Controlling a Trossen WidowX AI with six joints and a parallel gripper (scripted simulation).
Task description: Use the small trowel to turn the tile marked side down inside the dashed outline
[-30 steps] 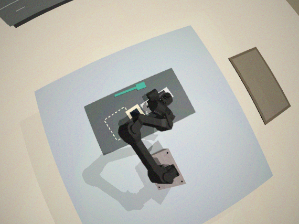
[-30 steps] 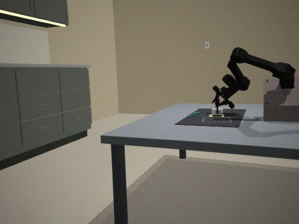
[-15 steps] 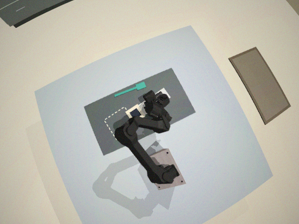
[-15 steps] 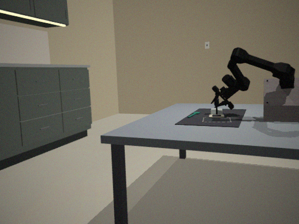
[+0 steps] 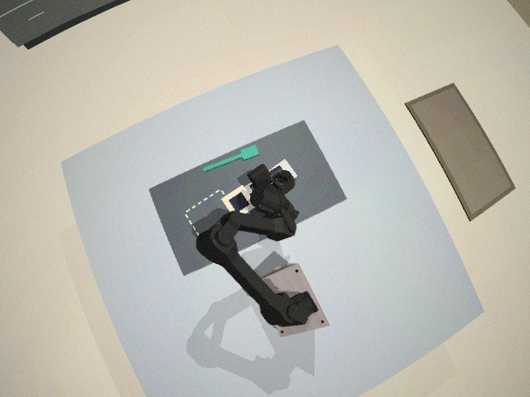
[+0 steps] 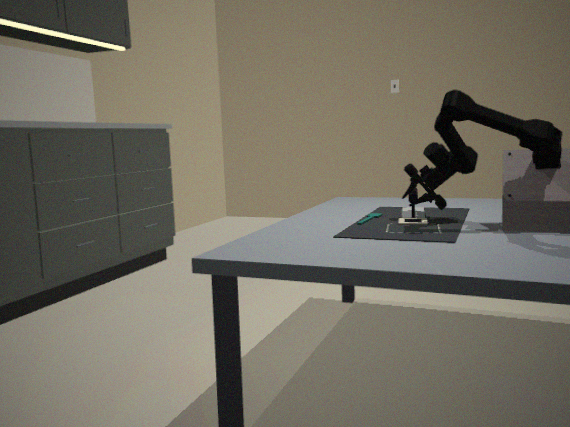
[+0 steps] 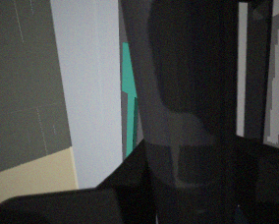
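Observation:
The cream tile [image 5: 227, 204] [image 6: 402, 222] lies flat on the mat with its dark square mark facing up, beside the dashed outline [image 5: 186, 213]. My gripper [image 5: 277, 179] [image 6: 413, 201] is shut on the small trowel, low over the mat. The trowel's pale blade [image 5: 284, 167] [image 6: 413, 212] shows past the gripper, on the tile's side away from the outline. The arm hides much of the blade and part of the outline. Whether the blade touches the tile I cannot tell. Black parts fill most of the wrist view.
A teal tool [image 5: 249, 152] [image 6: 370, 218] [image 7: 130, 123] with a long handle and square blade lies near the far edge of the dark mat [image 5: 321, 173] [image 6: 350, 233]. The arm's mounting plate [image 5: 284, 277] is on the table [image 5: 395, 252] [image 6: 280, 251].

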